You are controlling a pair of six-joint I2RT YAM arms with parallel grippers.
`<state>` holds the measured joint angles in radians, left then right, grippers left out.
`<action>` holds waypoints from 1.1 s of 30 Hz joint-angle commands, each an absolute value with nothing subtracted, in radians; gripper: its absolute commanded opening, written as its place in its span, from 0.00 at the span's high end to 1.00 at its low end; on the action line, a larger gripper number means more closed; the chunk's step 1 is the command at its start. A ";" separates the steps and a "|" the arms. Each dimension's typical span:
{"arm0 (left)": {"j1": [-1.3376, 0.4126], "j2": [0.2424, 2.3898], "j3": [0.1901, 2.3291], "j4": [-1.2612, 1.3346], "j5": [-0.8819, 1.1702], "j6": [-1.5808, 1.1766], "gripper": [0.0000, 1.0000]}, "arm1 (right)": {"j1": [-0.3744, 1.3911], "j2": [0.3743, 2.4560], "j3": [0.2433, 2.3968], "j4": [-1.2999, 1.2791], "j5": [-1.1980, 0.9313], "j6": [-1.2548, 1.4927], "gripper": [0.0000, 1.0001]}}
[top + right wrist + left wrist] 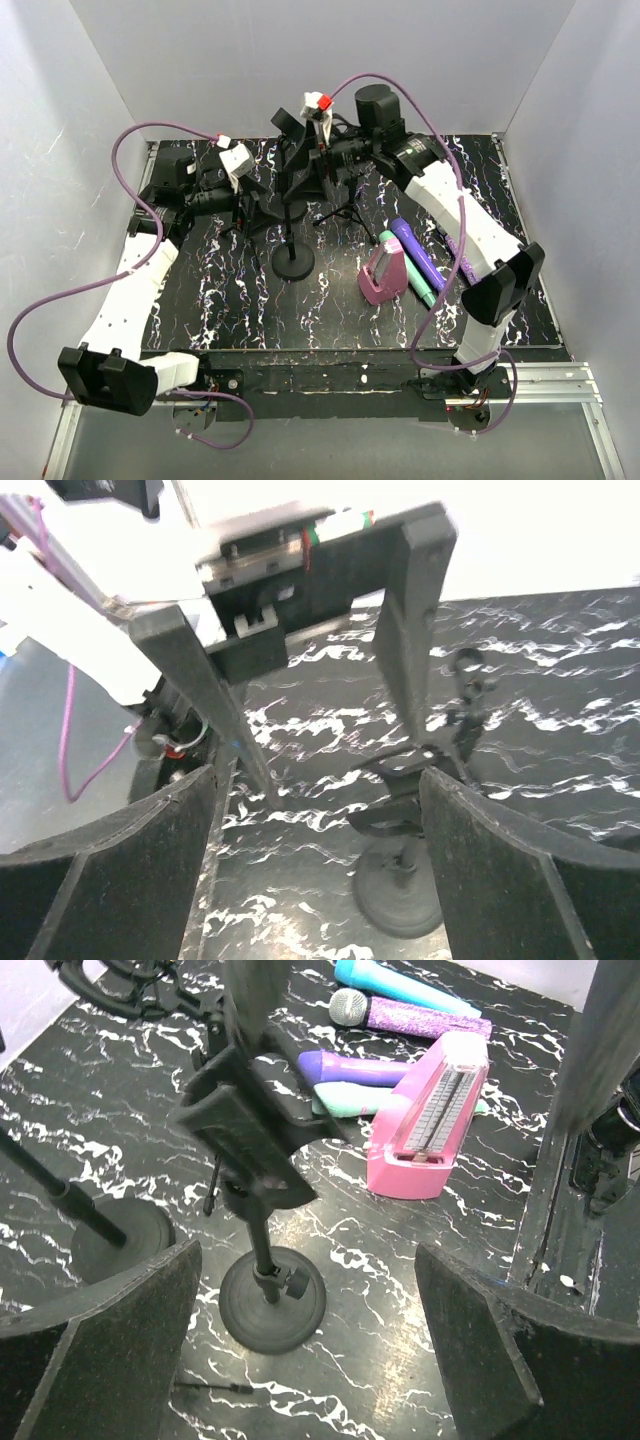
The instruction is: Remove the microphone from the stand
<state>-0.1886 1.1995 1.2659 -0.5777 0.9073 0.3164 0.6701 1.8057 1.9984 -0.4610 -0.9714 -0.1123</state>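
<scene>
A black microphone stand (293,262) with a round base stands mid-table; it also shows in the left wrist view (272,1305) and the right wrist view (400,900). Its black clip (245,1130) sits at the top of the pole, and I see no microphone in it. My left gripper (268,195) (305,1260) is open and empty, above and left of the clip. My right gripper (318,165) (318,780) is open and empty on the far side, facing the left one. Several microphones lie on the table to the right, among them a purple one (420,255) (350,1065) and a teal one (345,1095).
A pink metronome (383,275) (430,1120) lies right of the stand. A second round-based stand (120,1240) is right behind the first and a tripod stand (340,205) is behind. White walls enclose the table.
</scene>
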 commanded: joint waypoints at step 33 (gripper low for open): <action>-0.262 1.215 1.204 -0.176 0.648 -0.214 1.00 | 0.526 1.477 1.529 -0.526 -0.597 0.040 0.28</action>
<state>-0.2481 1.3418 1.2091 -0.1860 0.8600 0.0479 0.5236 1.4738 1.5406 -0.5285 -0.6926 -0.0074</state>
